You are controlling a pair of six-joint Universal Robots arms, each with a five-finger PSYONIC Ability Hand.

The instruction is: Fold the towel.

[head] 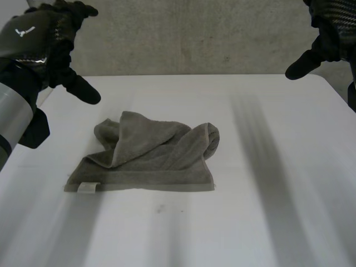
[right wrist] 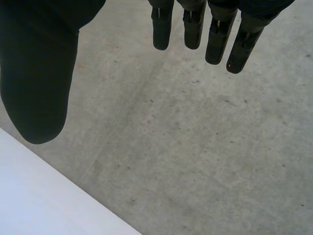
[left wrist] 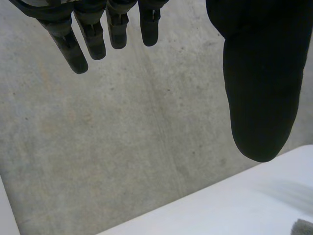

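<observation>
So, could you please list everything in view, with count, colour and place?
towel: one, grey-green, rumpled, on the table nearer the left arm
label: one, white, at the towel's near left corner
table: one, white, under the towel
wall: one, grey concrete, beyond the table's far edge
left robot hand: one, black, open, raised over the table's far left, clear of the towel
right robot hand: one, black, open, raised over the far right, clear of the towel
</observation>
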